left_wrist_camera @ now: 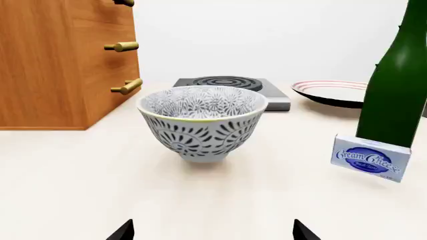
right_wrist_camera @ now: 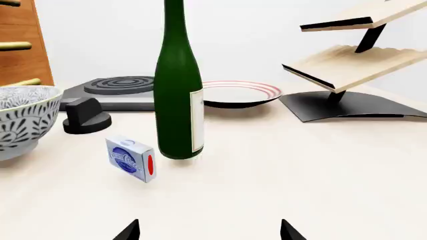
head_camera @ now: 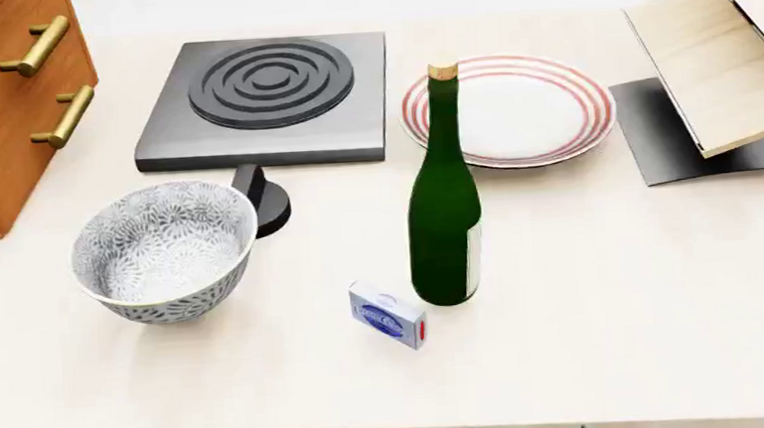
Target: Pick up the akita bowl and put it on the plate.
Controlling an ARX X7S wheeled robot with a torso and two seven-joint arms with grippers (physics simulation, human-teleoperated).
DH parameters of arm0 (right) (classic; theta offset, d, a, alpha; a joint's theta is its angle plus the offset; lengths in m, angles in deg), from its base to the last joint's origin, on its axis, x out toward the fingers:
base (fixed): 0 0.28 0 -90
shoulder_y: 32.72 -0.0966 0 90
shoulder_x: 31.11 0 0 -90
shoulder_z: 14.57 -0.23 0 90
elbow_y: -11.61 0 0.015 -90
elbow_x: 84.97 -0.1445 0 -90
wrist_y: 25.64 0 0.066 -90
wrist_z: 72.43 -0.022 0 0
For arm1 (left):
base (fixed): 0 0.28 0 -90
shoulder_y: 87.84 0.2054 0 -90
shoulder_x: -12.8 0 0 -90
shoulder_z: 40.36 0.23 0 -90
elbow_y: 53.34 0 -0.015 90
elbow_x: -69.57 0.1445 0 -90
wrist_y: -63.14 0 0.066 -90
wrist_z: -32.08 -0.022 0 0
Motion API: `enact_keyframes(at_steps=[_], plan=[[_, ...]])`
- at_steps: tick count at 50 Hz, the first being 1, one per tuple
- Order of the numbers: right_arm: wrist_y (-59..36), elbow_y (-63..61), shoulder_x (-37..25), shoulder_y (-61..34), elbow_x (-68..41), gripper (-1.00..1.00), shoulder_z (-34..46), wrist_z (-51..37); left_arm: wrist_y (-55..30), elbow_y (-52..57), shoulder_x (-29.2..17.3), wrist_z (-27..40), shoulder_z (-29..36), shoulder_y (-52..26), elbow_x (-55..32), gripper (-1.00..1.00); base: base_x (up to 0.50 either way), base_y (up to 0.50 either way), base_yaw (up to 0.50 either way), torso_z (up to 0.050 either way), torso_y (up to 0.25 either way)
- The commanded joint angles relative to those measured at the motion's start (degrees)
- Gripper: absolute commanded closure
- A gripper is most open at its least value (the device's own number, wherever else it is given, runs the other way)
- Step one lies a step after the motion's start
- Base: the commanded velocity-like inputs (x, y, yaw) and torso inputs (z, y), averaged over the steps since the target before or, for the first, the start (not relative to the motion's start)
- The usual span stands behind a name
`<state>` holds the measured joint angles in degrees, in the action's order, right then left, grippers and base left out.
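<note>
Bowl, deep grey-floral ceramic: rigid, slick, breakable; pinch its rim wall. Left gripper fingers spread, empty; right gripper likewise.

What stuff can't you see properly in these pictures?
- Left claw: only two dark tips show at the left wrist picture's edge; open, nothing between them.
- Right claw: the same in the right wrist view.
- Bottle: its top is cut off in both wrist views.
- Plate: the bottle hides part of it in the left wrist view.
- Cream cheese box: its label is too small to read from the head view.
- Akita bowl: half cut off in the right wrist view.
</note>
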<state>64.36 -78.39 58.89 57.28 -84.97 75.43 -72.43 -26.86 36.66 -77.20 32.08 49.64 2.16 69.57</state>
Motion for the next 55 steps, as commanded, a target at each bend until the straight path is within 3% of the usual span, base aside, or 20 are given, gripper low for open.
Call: enact_keyframes(at_steps=[1,23,31,55], plan=[[0.4,0.4,-1.0,0.0,-1.0,-1.0,1.3,-1.3,0.7,-0.5,-4.2,5.0,5.0,0.0,-4.2,-1.0,0.0,0.0,0.0,0.0,0.0],[-0.4,0.9,-3.6,-1.3,-4.1,-1.0,4.2,-4.6,2.3,-0.5,-6.0,7.6,6.2,-1.1,-3.7,-1.0,0.0,0.0,0.0,0.0,0.0],[-3.8,-5.0,-4.7,-3.0,-4.3,-1.0,4.2,-6.4,0.0,3.5,-7.1,9.4,5.7,-3.1,-3.3,-1.0,0.0,0.0,0.0,0.0,0.0],[-15.0,-24.4,-6.6,-7.0,-7.8,-1.0,2.6,-11.4,-11.7,30.3,-10.3,11.5,3.2,-4.6,-7.2,-1.0,0.0,0.0,0.0,0.0,0.0]])
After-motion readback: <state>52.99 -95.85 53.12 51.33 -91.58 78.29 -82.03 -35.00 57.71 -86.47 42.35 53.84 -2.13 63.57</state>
